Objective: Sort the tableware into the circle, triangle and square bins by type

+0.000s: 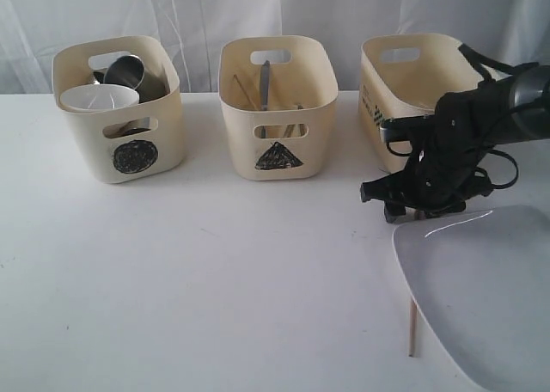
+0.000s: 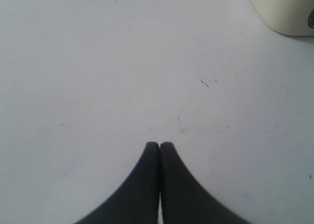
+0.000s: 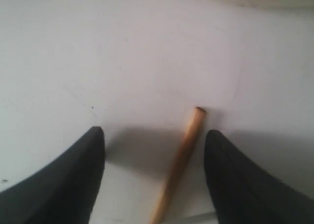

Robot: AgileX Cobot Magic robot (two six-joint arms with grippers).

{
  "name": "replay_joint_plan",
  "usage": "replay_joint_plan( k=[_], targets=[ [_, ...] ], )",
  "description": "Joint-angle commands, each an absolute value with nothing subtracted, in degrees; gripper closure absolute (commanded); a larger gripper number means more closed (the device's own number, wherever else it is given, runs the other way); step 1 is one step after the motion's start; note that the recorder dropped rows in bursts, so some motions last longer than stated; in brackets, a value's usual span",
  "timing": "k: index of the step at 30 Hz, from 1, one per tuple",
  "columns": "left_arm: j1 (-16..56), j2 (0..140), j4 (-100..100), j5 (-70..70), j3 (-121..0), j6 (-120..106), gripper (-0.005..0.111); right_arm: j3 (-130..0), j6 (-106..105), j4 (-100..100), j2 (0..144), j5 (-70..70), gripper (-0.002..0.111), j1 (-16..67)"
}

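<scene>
Right gripper [image 3: 156,130]: jaws spread wide, holding nothing, low over the white table [image 3: 122,52].
Chopstick [image 3: 180,157]: a thin wooden stick lying flat on the table in the gap between the jaws. It is closer to one jaw than the other and touches neither, and its blunt end reaches just past the fingertips.
Handling: probably light, stiff and smooth, so likely to roll or skid if nudged. Best pinched across its width, a little back from the end, with the jaws lowered right down to the table.
Plate [image 1: 481,297]: large and white, just beside the gripper. A chopstick [image 1: 412,327] pokes out at its rim; it is the same one.
Bins: the square bin [image 1: 412,87] is just behind the gripper. The triangle bin [image 1: 241,143], which holds cutlery, is farther off to the side, and the circle bin [image 1: 86,143] is farthest.
Left gripper [image 2: 159,144]: jaws pressed together, empty, over bare table.
</scene>
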State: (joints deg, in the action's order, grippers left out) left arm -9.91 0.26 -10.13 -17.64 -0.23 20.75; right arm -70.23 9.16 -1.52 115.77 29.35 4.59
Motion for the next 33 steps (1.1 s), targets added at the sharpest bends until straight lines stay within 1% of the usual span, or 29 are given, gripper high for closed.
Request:
replay_joint_plan(
  k=[1, 5, 18, 20, 24, 28, 29, 30, 31, 32, 33],
  targets=[
    [-9.94, 0.00, -9.93, -17.85, 0.00, 20.71, 0.107, -70.20, 0.58, 7.41, 116.45, 29.39, 0.051, 4.86],
    [-9.94, 0.00, -9.93, -17.85, 0.00, 20.71, 0.107, -70.20, -6.22, 11.69, 116.45, 28.64, 0.051, 6.80],
    [-9.94, 0.00, -9.93, -17.85, 0.00, 20.71, 0.107, -70.20, -12.26, 12.12, 116.45, 28.35, 0.052, 15.99],
    [-9.94, 0.00, -9.93, -17.85, 0.00, 20.71, 0.107, -70.20, -12.26, 11.95, 116.45, 28.06, 0.056, 16.35],
    [-9.94, 0.00, -9.93, -17.85, 0.00, 20.71, 0.107, -70.20, -12.26, 8.92, 116.72, 28.29, 0.070, 16.47],
    [-9.94, 0.00, -9.93, -17.85, 0.00, 20.71, 0.107, -70.20, -11.45, 6.81, 118.12, 28.42, 0.080, 16.47],
    [-9.94, 0.00, -9.93, -17.85, 0.00, 20.71, 0.107, -70.20, -11.45, 6.81, 119.33, 28.50, 0.085, 16.47],
    [-9.94, 0.00, -9.93, -17.85, 0.00, 20.71, 0.107, -70.20, -11.45, 6.81, 119.80, 28.62, 0.088, 16.47],
    [-9.94, 0.00, -9.93, -17.85, 0.00, 20.71, 0.107, -70.20, -11.45, 6.81, 120.87, 28.78, 0.095, 16.47],
    [-9.94, 0.00, -9.93, -17.85, 0.00, 20.71, 0.107, -70.20, -11.45, 6.81, 121.20, 28.91, 0.098, 16.47],
    [-9.94, 0.00, -9.93, -17.85, 0.00, 20.71, 0.107, -70.20, -11.45, 7.74, 121.40, 29.21, 0.107, 16.47]
  ],
)
